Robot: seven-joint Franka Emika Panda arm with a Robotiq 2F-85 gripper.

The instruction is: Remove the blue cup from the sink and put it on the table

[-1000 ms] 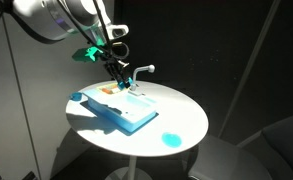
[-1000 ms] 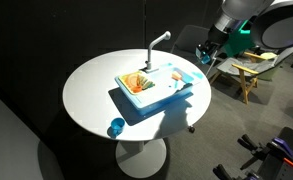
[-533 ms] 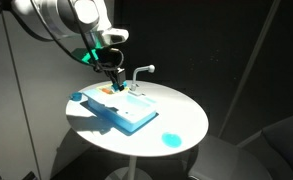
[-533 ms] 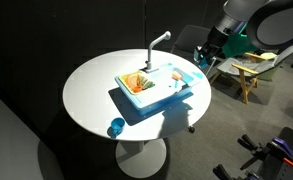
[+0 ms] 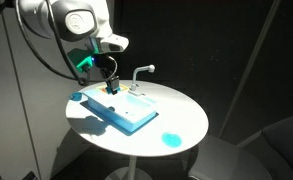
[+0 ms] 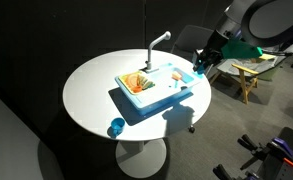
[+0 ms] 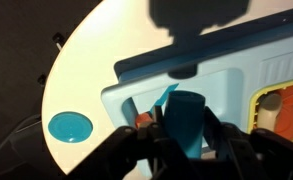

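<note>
The blue cup [image 7: 186, 122] stands between my gripper's [image 7: 182, 140] two black fingers in the wrist view, over the blue toy sink's [image 7: 236, 85] basin. The fingers are closed against its sides. In both exterior views the gripper [image 5: 113, 88] [image 6: 199, 68] hangs at one end of the toy sink [image 5: 121, 112] [image 6: 156, 92], just above it. The cup shows there only as a small blue patch [image 6: 198, 72]. The sink sits on the round white table [image 5: 186, 112] [image 6: 86, 90].
A flat round blue disc [image 5: 171, 140] [image 6: 116, 127] [image 7: 69, 127] lies near the table's edge. The sink has a white faucet [image 5: 139, 72] [image 6: 158, 40] and a yellow rack with orange items [image 6: 136, 83]. A wooden chair [image 6: 248, 68] is beyond the table.
The arm has swung along the sink and lowered toward its end; the gripper now sits lower and closer to the basin than a second ago.
</note>
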